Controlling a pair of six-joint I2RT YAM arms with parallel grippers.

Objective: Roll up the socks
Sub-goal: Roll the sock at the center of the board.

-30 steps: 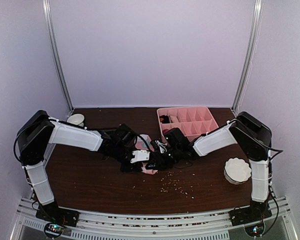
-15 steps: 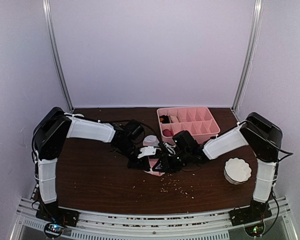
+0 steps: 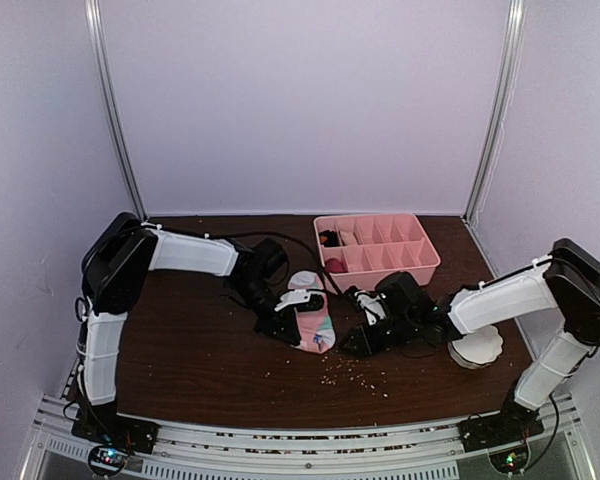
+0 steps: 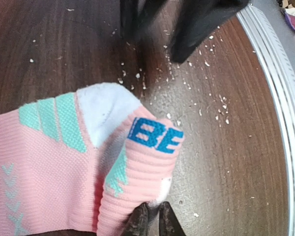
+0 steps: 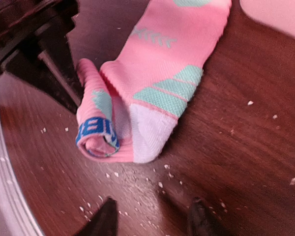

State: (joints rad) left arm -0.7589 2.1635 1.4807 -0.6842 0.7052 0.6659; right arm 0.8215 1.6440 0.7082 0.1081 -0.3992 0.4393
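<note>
Pink sock (image 3: 313, 322) lies on the table (image 3: 180, 370), long axis 12-to-6, rolled end at 6 — left gripper (image 4: 150, 221) clamped on that roll; right gripper (image 5: 153, 212), fingers apart and empty, sits near at its 3 o'clock.

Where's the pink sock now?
In the overhead view the pink sock lies on the table between the left hand, which pinches its rolled end, and the right hand, with the pink tray behind it.
</note>
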